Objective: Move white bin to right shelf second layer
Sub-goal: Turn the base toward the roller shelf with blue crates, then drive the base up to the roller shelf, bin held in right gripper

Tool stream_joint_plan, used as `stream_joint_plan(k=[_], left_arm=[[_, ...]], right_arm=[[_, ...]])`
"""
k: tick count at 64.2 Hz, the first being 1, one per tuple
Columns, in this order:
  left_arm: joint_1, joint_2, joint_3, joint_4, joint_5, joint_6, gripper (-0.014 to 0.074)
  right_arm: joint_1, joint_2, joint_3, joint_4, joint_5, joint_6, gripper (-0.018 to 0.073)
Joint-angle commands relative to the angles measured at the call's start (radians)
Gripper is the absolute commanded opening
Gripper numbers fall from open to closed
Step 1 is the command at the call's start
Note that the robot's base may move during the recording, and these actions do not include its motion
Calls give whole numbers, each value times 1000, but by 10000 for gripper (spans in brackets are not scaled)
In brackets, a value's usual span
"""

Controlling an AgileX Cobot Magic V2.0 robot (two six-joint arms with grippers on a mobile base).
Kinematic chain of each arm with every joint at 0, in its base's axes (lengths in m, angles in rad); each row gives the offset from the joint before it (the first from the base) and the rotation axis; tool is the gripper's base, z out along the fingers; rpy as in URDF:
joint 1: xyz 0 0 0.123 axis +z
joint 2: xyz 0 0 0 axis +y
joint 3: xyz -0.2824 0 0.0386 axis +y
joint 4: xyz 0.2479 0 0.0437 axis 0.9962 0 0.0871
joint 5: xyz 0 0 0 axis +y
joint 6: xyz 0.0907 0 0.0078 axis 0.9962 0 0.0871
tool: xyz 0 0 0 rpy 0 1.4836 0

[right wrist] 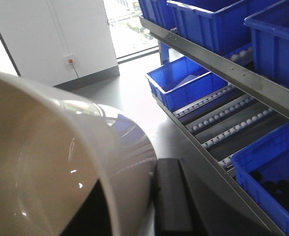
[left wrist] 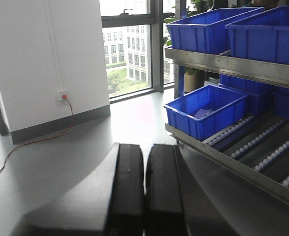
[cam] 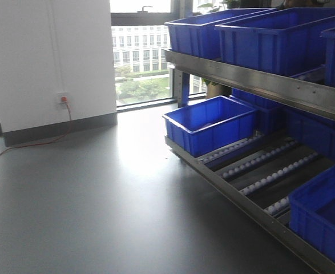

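The white bin (right wrist: 50, 147) fills the left of the right wrist view, glossy and cream, held up off the floor. My right gripper (right wrist: 134, 199) is shut on its wall: one dark finger (right wrist: 171, 196) lies outside, the other shows inside the tub. The right shelf second layer (right wrist: 223, 120), steel rails with small white rollers, lies ahead to the right, also seen in the front view (cam: 270, 171) and the left wrist view (left wrist: 265, 147). My left gripper (left wrist: 144, 169) is shut with nothing in it, over the grey floor. Neither gripper appears in the front view.
A blue crate (cam: 210, 123) stands at the left end of the roller level, another (cam: 321, 211) at its near right. Larger blue crates (cam: 275, 37) line the level above, behind a steel lip (cam: 258, 77). A wall socket with an orange cable (cam: 63, 100) is at left.
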Motion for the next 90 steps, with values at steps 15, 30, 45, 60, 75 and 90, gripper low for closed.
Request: stream_joint_plan(k=[15,30,45,60,75,90], left_arm=[[-4,-14,37,-5,-84,-4,85],[-4,-14,37,-5,-84,-4,85],[-4,-14,37,-5,-84,-4,85],[-4,-14,37,-5,-84,-4,85],[-4,-14,37,-5,-84,-4,85],[-4,-14,37,-5,-84,-4,85]], right_arm=[[-4,11,-31,-10,-105,-2,57],[-4,11,-31,-10,-105,-2,57],[-4,11,-31,-10,-105,-2,57],[-4,11,-31,-10,-105,-2,57],[-4,11,-31,-10,-105,-2,57],[-4,11,-31,-10,-105,-2,57]])
